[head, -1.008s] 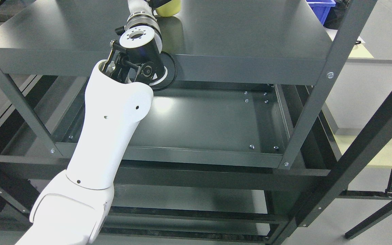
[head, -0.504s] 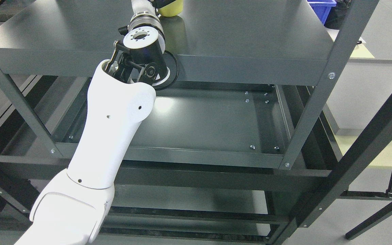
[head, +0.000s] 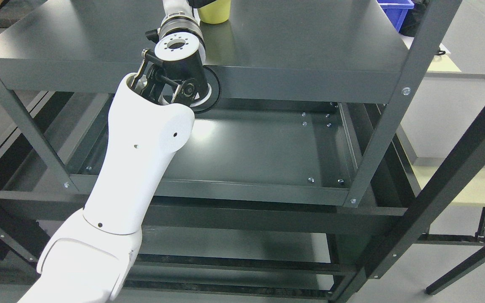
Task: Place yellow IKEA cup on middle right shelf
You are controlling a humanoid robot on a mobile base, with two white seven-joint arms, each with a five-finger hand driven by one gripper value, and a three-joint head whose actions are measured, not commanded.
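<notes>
With the yellow cup (head: 214,10) at twelve o'clock on the shelf (head: 310,38), its base should be settled flat before release, though the left robot hand's grip cannot be told, being cropped.

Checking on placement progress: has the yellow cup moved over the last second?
Yes, slightly. Against the shelf's front edge, the yellow cup has shifted right and a little down toward that edge. The camera also shifted somewhat.
</notes>
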